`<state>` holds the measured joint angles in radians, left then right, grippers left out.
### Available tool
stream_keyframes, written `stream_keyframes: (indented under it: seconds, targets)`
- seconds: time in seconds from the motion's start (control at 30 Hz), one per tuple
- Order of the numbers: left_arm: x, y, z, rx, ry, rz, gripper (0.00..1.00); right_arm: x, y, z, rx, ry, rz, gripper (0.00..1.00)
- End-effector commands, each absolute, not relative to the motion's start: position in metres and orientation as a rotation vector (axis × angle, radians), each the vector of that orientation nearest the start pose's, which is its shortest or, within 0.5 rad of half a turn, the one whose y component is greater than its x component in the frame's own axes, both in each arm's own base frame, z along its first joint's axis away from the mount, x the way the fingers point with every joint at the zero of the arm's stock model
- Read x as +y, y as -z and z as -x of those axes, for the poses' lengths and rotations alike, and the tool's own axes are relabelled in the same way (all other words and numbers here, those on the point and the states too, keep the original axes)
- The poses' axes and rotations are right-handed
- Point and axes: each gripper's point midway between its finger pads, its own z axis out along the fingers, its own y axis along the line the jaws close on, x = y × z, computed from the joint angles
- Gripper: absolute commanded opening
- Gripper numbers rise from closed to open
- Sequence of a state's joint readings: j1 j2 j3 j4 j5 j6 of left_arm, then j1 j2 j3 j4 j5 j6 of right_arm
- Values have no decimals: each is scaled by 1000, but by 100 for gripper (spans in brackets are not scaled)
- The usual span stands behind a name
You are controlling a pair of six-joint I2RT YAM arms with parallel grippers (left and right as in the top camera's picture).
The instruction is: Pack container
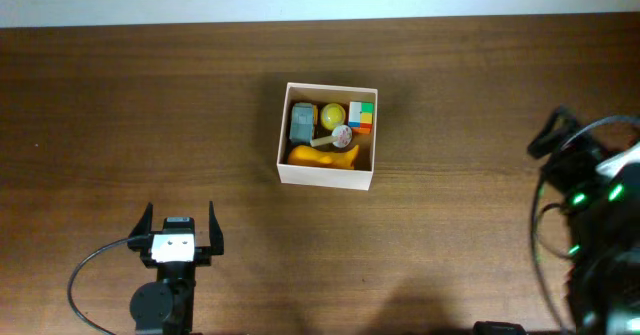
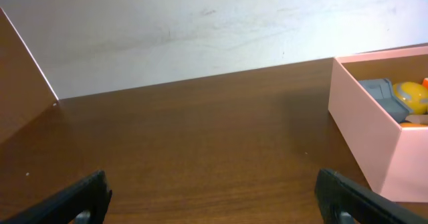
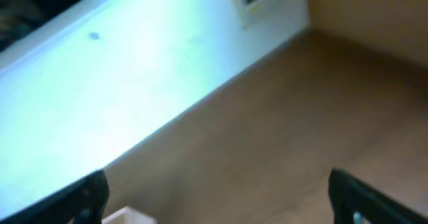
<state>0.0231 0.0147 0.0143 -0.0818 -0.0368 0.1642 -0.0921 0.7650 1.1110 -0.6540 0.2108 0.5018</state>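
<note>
Container (image 1: pixel 327 176) and both arms share a brown worktop (image 1: pixel 140 105). Nearest, at lower left of the frame, the left pincer (image 1: pixel 180 213) stands wide, holding nothing. Seen from its own wrist, the right pincer (image 3: pixel 217 207) gapes wide too, empty. Farther back, at centre, the container holds a grey block (image 1: pixel 302 123), yellow ball (image 1: pixel 332 114), coloured cube (image 1: pixel 361 115) and orange toy (image 1: pixel 322 156).

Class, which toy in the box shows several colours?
The cube in the upper right corner of the box, overhead view: patchwork of coloured squares, while the ball is yellow with grey patches, and the grey toy and orange toy are plain.
</note>
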Motion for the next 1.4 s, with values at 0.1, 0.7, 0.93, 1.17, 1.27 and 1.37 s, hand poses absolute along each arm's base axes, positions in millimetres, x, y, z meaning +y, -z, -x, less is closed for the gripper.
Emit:
stream_keyframes:
  seconds: [0.1,0.7,0.93,1.17,1.27,1.37]
  targets:
    - [12,-156,-246,1651,-177,-98,99,-42,-299,-259,1563,-190,-588,99]
    - [12,-156,-246,1651,-177,-98,99,-27,-208,-239,1482,-202,-453,99]
    - [12,-156,-246,1651,-177,-98,99,-9,-202,-241,1539,-132,-273,99]
    - [12,-156,-246,1651,-177,-98,99,0,-175,-244,1589,-163,-238,99]
    - [12,-156,-246,1651,-177,-98,99,4,-158,-246,1629,-168,-211,99]
    - [12,-156,-246,1651,-177,-98,99,19,-156,-245,1649,-140,-26,99]
